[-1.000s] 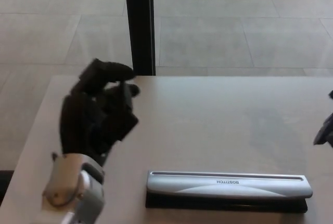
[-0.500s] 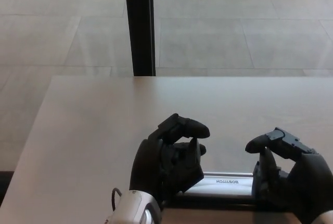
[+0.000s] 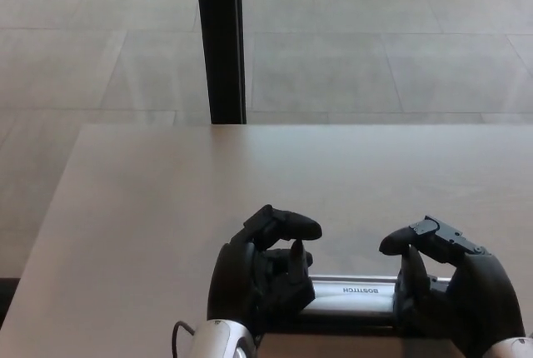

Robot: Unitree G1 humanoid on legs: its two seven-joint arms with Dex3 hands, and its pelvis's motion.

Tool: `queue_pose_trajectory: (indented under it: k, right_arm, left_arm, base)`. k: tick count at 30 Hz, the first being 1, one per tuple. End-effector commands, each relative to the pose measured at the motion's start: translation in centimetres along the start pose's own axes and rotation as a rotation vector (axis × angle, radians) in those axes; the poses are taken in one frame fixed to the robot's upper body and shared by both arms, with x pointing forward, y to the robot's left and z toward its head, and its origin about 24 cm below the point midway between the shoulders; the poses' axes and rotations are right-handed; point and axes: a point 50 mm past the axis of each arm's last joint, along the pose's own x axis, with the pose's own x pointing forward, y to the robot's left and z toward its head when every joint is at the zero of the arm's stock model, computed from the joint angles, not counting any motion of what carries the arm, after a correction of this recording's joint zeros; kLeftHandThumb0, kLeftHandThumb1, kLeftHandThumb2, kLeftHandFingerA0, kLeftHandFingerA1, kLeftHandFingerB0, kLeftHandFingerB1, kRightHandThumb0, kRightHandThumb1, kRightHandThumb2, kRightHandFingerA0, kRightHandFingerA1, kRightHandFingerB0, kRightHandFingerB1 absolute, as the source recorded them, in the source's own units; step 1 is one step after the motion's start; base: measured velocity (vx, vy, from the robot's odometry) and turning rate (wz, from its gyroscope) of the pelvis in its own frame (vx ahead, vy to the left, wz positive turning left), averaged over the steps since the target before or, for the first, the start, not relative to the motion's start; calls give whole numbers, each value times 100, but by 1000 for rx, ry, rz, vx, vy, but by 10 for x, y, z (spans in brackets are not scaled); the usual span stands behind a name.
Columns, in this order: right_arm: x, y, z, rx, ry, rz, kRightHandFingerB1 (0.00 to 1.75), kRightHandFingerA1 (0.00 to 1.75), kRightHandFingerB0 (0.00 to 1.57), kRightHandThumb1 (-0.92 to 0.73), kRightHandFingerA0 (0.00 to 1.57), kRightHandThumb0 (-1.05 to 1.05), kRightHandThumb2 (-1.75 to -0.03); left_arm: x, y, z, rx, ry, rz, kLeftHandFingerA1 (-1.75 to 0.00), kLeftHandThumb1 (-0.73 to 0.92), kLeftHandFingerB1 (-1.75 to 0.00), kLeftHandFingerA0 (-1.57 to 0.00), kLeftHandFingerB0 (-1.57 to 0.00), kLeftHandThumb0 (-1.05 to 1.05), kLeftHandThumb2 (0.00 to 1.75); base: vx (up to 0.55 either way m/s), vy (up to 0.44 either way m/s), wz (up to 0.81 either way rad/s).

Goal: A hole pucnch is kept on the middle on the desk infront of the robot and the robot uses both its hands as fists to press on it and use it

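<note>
A long silver hole punch (image 3: 354, 293) with a black base lies near the front edge of the desk, and only its middle stretch shows between my two hands. My left hand (image 3: 262, 279) is curled and rests over the punch's left end. My right hand (image 3: 450, 291) is also curled and covers the right end. Both ends of the punch are hidden under the hands.
The beige desk (image 3: 166, 200) stretches out ahead and to the left. A black vertical post (image 3: 220, 37) stands beyond its far edge, against a tiled floor.
Both hands have sunk a little lower onto the punch and sit slightly closer to me. One second ago the left hand was raised at the left and the punch lay uncovered.
</note>
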Motion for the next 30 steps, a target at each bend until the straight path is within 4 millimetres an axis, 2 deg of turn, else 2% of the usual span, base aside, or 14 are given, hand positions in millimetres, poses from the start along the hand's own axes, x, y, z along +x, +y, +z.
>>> queue_pose_trajectory:
  k: [1,3,9,10,12,15,17,20,23,24,25,27,28,30]
  right_arm:
    - [3,-9,-17,-22,-8,-105,163,175,79,-59,115,-48,-108]
    - [-1,-11,-29,5,4,-173,164,175,79,-61,114,-48,-106]
    - [-12,-10,-53,77,-20,-291,173,175,79,-60,113,-52,-105]
    - [-16,-9,-61,95,-9,-317,175,175,78,-64,112,-52,-102]
    - [-22,-6,-71,128,-17,-357,175,175,77,-67,111,-50,-97]
    - [-24,-4,-76,129,-28,-400,175,175,77,-68,111,-51,-97]
    - [-27,0,-79,139,-43,-438,175,175,75,-71,109,-50,-92]
    - [-26,5,-83,167,-55,-479,175,175,76,-69,107,-49,-91]
    - [-28,8,-86,135,-66,-528,175,175,77,-67,105,-50,-92]
    - [-28,9,-86,148,-71,-531,175,175,76,-66,103,-49,-93]
    - [-28,9,-88,146,-71,-540,175,175,77,-66,103,-49,-92]
    - [-30,11,-91,110,-60,-548,175,175,77,-67,105,-49,-94]
    - [-32,8,-94,40,-45,-558,175,175,79,-68,106,-51,-93]
    - [-31,4,-96,-16,-35,-572,175,175,80,-68,105,-52,-93]
  left_arm:
    - [-13,-34,-45,-237,78,165,-175,92,-166,-83,-47,-39,77]
    - [-18,-41,-53,-259,75,195,-175,91,-175,-86,-45,-37,84]
    - [-18,-48,-63,-252,52,272,-175,89,-175,-90,-44,-35,85]
    - [-19,-48,-64,-231,10,359,-175,89,-160,-92,-50,-32,76]
    - [-21,-48,-68,-143,-34,477,-175,86,-173,-88,-51,-31,81]
    - [-19,-48,-69,-80,-66,558,-175,84,-175,-87,-51,-32,83]
    - [-17,-47,-72,63,-105,567,-175,89,-175,-85,-52,-35,80]
    - [-14,-49,-71,102,-131,563,-175,83,-175,-81,-52,-29,81]
    - [-13,-54,-74,173,-115,541,-175,87,-172,-78,-50,-31,75]
    - [-13,-54,-75,207,-124,533,-175,89,-156,-76,-57,-31,74]
    - [-13,-53,-77,249,-145,520,-175,88,-150,-78,-60,-27,77]
    - [-17,-53,-81,265,-153,507,-175,88,-153,-78,-60,-29,76]
    - [-18,-52,-86,325,-166,458,-175,87,-163,-82,-54,-30,80]
    - [-17,-51,-90,439,-200,415,-175,85,-145,-85,-59,-27,83]
  base:
    - [0,0,0]
    - [0,0,0]
    - [0,0,0]
    - [0,0,0]
    - [0,0,0]
    - [0,0,0]
    - [0,0,0]
    - [0,0,0]
    - [0,0,0]
    - [0,0,0]
    - [0,0,0]
    - [0,0,0]
    - [0,0,0]
    - [0,0,0]
